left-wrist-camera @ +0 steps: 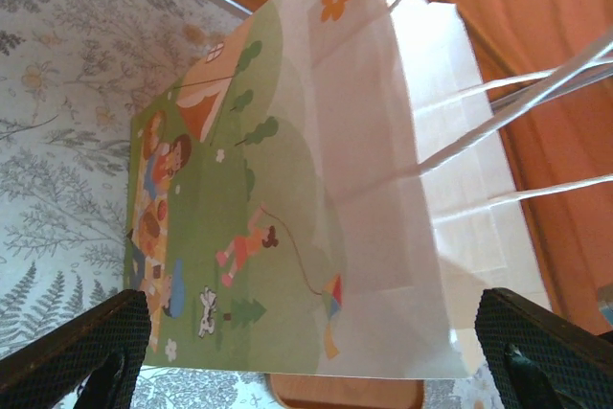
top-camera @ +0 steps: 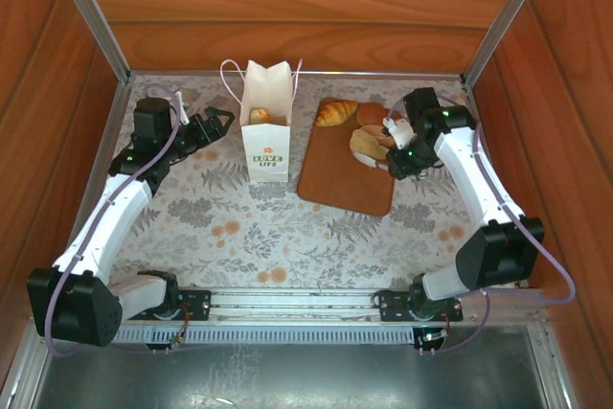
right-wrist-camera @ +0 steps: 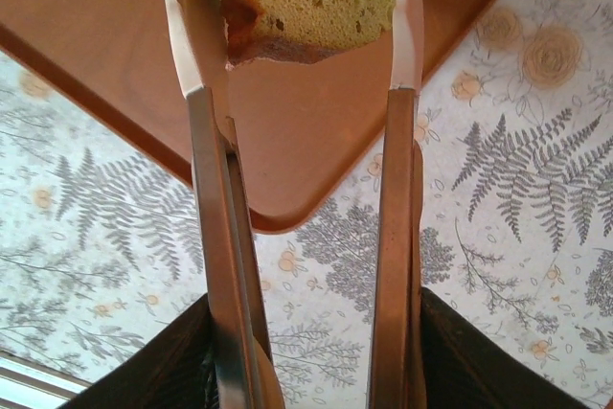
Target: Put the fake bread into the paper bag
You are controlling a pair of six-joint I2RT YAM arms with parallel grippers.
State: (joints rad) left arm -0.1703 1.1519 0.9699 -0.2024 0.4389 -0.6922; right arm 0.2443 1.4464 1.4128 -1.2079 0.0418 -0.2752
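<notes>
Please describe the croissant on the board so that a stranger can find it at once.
Right of the white bag lies a brown board. At its far left corner sits the croissant, the one ridged, crescent-shaped piece, unlike the smooth rolls beside it.

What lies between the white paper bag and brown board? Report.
Only bare floral tablecloth separates the white paper bag and brown board, per the top view.

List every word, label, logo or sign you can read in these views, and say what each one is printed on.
"LOVE LIFE": green letters on two lines, on the front of the paper bag, just below an orange logo.
No other text: the bag's side in the left wrist view carries a picnic drawing and an orange flower, with no lettering.
</notes>
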